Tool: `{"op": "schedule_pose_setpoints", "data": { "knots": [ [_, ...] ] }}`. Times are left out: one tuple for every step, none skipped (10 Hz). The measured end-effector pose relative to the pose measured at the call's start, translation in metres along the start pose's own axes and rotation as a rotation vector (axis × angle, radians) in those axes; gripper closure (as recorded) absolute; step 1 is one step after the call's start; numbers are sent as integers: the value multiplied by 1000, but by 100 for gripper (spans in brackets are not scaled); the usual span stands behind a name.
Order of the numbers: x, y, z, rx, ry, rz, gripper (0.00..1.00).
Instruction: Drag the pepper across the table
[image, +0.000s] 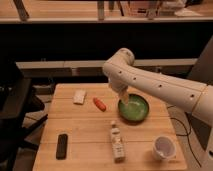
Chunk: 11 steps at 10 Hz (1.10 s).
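Note:
The pepper (99, 104) is a small red-orange tapered thing lying on the light wooden table (85, 130), left of centre towards the back. My gripper (124, 98) hangs from the white arm over the left rim of the green bowl (134, 109), to the right of the pepper and apart from it. The gripper is open and holds nothing.
A white block (79, 96) lies at the back left. A black remote (62, 146) sits near the front left. A white bottle with a label (117, 142) lies in the front middle. A white cup (164, 147) stands at the front right.

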Motion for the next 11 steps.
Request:
{"op": "schedule_pose_setpoints", "data": {
  "knots": [
    [-1, -3, 1, 4, -3, -19, 20],
    [-2, -5, 3, 7, -5, -36, 20],
    [-1, -8, 5, 11, -7, -54, 20],
    [-1, -9, 7, 12, -9, -67, 20],
    [-2, -10, 11, 12, -11, -84, 20],
    [-4, -12, 16, 14, -14, -101, 20],
    [-6, -15, 18, 15, -17, -120, 20],
    [-7, -18, 21, 15, -19, -137, 20],
    [-8, -19, 24, 14, -20, -150, 20],
    [-8, -20, 28, 13, -22, -164, 20],
    [-9, -22, 32, 12, -24, -179, 20]
  ]
}}
